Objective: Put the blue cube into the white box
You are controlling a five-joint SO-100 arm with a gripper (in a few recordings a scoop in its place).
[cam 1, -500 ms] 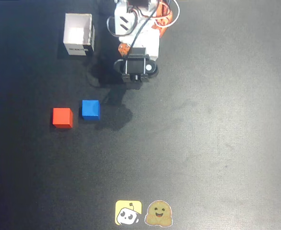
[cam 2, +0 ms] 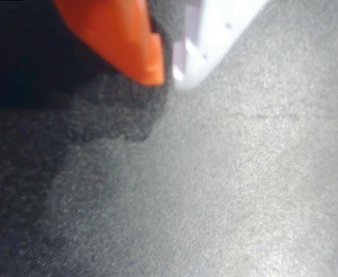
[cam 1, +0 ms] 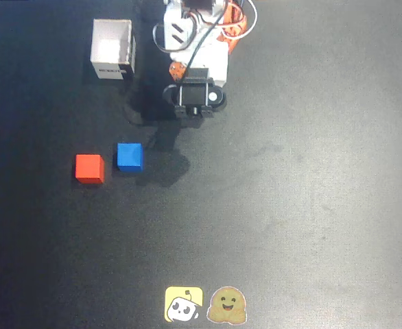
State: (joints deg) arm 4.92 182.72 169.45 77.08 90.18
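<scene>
The blue cube (cam 1: 129, 156) lies on the black mat left of centre in the overhead view, with a red cube (cam 1: 90, 168) close on its left. The white box (cam 1: 112, 49) stands open-topped at the upper left, a dark label on its near wall. The arm is folded at the top centre, its wrist (cam 1: 194, 99) well above and to the right of the blue cube. In the wrist view my gripper (cam 2: 166, 75) hangs over bare mat. Its orange finger (cam 2: 128, 40) and white finger (cam 2: 209, 34) meet at the tips, with nothing between them.
Two stickers, a yellow one (cam 1: 183, 304) and a brown one (cam 1: 227, 306), lie flat at the mat's bottom edge. The black mat (cam 1: 311, 192) stretches bare across the right half and the middle.
</scene>
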